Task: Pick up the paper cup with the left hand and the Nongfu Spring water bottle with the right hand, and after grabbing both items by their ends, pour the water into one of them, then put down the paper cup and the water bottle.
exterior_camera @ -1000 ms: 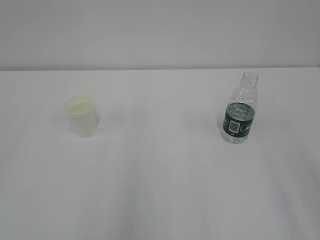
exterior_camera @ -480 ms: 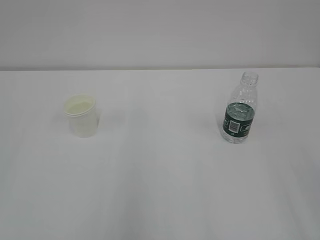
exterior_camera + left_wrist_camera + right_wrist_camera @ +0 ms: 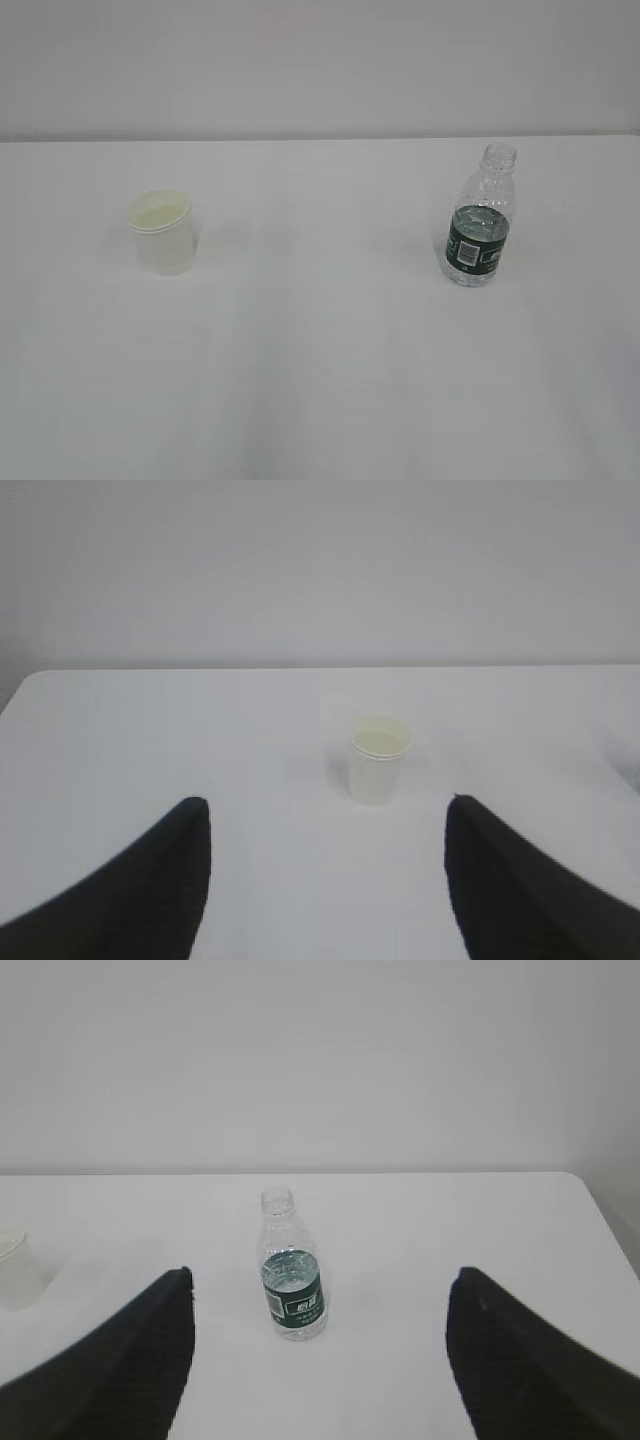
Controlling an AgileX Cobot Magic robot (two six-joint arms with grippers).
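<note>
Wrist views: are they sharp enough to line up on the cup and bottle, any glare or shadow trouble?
Left wrist view: paper cup soft but readable, near fingers blurred dark wedges. Right wrist view: Nongfu Spring water bottle fairly clear, label print unreadable. Exterior view: flat even light, faint shadows, white cup low-contrast against the table; no glare.

— What is being carried by the white table (image 3: 320, 380)?
— The paper cup (image 3: 162, 232) is being borne upright at the left, the Nongfu Spring water bottle (image 3: 480, 222) upright, well apart, at the right.
</note>
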